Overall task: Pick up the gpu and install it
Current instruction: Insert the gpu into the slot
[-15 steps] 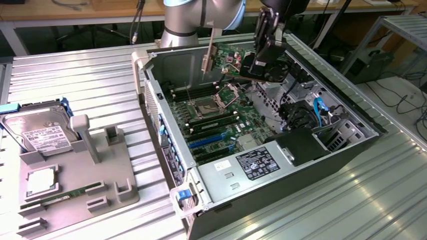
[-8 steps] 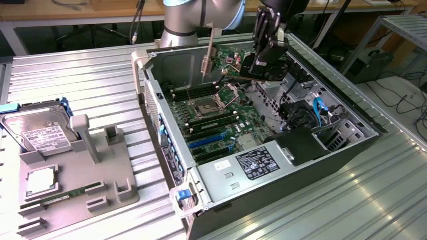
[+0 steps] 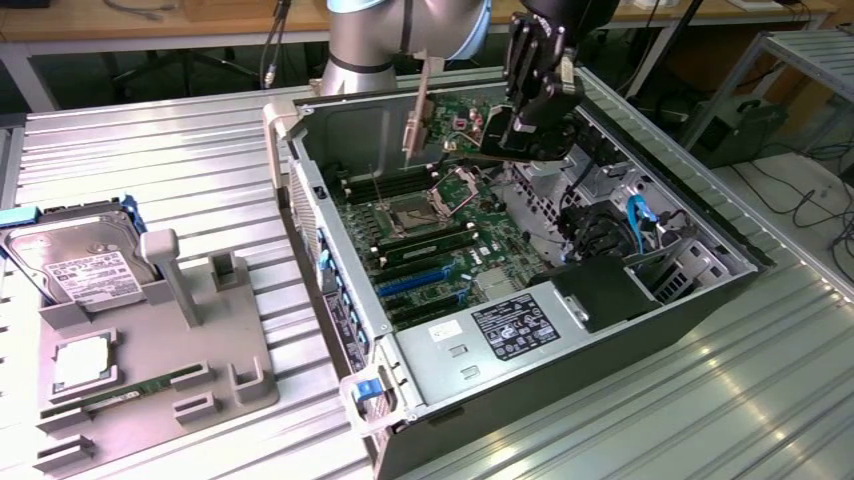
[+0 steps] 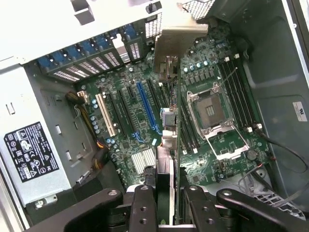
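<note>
- This looks like a robotics lab: a robot arm (image 3: 363, 45) stands at the ribbed metal worktop (image 3: 160, 150), its pincer (image 4: 167, 193) clamped on the gpu (image 4: 179, 43) over an open computer case (image 3: 601, 390).
- A grey parts fixture (image 3: 147, 400) carries a hard drive (image 3: 80, 265).
- Wooden benches (image 3: 134, 20) line the back, and cables (image 3: 814, 200) trail on the floor.

The gpu (image 3: 415, 120) (image 4: 177, 48), a thin dark card with a silver-grey end bracket, stands on edge above the motherboard (image 3: 427, 230), near twelve o'clock in the exterior view.
</note>
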Controlling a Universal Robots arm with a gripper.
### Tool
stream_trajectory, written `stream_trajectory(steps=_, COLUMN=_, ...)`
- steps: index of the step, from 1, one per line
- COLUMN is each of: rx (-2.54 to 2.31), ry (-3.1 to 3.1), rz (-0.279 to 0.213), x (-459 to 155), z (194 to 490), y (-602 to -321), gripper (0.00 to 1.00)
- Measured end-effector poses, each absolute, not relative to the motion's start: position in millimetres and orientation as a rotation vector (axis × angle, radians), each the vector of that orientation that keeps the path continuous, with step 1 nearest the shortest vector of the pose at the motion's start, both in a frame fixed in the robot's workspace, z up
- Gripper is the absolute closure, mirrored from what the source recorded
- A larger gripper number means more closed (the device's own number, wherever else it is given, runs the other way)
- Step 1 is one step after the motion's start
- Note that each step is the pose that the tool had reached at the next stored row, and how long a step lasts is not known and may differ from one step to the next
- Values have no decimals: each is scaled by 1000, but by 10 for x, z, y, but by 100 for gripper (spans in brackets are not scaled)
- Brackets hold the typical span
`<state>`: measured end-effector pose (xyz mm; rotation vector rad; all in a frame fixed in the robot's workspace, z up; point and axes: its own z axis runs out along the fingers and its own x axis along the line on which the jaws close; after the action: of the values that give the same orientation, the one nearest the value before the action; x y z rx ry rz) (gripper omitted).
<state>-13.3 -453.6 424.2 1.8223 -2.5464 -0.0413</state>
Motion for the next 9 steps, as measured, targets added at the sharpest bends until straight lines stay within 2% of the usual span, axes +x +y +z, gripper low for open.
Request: stream_trajectory(steps=9, rx=1933, ry=-2462, rz=-41, x=-133, z=4242, y=-4536, gripper=73)
